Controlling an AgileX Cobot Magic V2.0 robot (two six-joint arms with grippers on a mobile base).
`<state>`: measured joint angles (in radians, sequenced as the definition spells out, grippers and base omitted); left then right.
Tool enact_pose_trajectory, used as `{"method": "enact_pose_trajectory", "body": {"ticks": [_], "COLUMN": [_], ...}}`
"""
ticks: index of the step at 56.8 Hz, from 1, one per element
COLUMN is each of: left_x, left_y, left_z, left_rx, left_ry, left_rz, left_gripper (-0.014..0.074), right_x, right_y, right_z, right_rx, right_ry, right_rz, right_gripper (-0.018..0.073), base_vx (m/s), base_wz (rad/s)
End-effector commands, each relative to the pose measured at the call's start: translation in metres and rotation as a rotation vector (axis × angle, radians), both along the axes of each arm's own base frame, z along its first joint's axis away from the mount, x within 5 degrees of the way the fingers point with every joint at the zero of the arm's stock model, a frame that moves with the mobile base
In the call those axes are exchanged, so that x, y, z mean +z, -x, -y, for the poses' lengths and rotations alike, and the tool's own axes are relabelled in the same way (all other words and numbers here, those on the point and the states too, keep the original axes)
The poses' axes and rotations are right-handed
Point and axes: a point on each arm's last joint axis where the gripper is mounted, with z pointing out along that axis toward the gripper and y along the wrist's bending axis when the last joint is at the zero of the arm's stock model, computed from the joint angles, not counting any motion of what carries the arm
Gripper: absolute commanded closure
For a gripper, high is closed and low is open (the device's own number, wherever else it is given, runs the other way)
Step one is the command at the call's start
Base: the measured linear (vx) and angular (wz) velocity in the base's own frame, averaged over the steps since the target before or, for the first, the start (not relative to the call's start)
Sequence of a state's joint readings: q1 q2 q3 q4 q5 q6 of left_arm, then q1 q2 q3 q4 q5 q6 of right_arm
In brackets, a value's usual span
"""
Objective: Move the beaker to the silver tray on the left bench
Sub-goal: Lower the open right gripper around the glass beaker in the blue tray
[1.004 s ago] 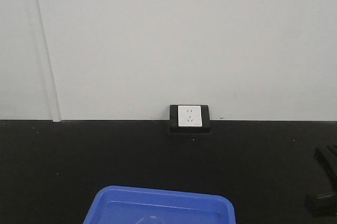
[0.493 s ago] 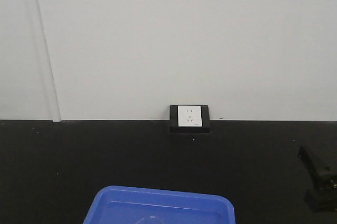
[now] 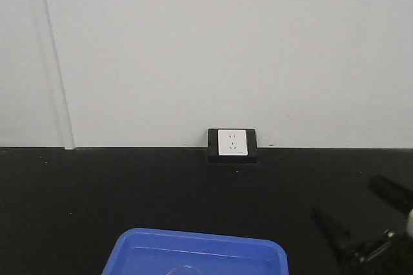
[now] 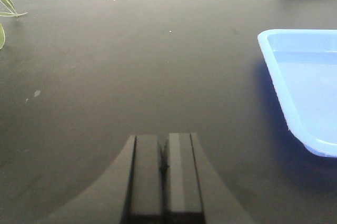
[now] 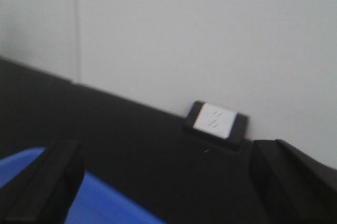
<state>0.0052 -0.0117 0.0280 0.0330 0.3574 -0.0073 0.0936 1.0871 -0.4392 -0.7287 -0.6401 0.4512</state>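
Both grippers empty beside the blue tray (image 3: 200,249).
Now: left gripper (image 4: 164,142) has its fingers pressed together with nothing between them, low over the bench (image 4: 131,66), left of the blue tray. The right gripper (image 5: 163,153) has its fingers spread wide and holds nothing; it is right of the blue tray, facing the socket (image 3: 232,143) that sits behind the blue tray at the foot of the wall (image 3: 226,49). Can't place the beaker for sure: a faint clear arc shows inside the blue tray at the front view's bottom edge, too dim to call. Leaf tips (image 4: 6,8) poke in well left of the blue tray.
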Motion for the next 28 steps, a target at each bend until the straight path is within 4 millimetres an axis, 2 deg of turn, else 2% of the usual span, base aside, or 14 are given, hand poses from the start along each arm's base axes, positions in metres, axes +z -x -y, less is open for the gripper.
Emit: {"method": "enact_pose_trajectory", "body": {"ticks": [1, 6, 13, 23, 28], "left_x": [-0.002, -0.002, -0.002, -0.002, -0.002], "left_y": [-0.001, -0.001, -0.001, -0.001, -0.001], "left_z": [0.001, 0.001, 0.001, 0.001, 0.001], "left_rx": [-0.008, -0.008, -0.008, -0.008, -0.008], "left_ry": [0.003, 0.003, 0.003, 0.003, 0.003], "left_rz": [0.065, 0.065, 0.065, 0.065, 0.065], "left_gripper": [0.0595, 0.0595, 0.0595, 0.0595, 0.0595], "right_x": [0.001, -0.024, -0.052, -0.080, -0.087], "right_y": [-0.004, -0.011, -0.021, -0.034, -0.039], "right_z": [-0.012, -0.018, -0.025, -0.031, -0.033], "right_rx": [0.149, 0.228, 0.316, 0.378, 0.394], "right_ry": [-0.009, 0.025, 0.021, -0.047, -0.102], "right_rz": [-0.022, -0.156, -0.259, -0.295, -0.259], "right_gripper": [-0.0091, -0.0067, -0.0038, -0.0023, -0.0024], "base_vx": [0.00, 0.00, 0.00, 0.00, 0.00], "base_wz": [0.00, 0.00, 0.00, 0.00, 0.00]}}
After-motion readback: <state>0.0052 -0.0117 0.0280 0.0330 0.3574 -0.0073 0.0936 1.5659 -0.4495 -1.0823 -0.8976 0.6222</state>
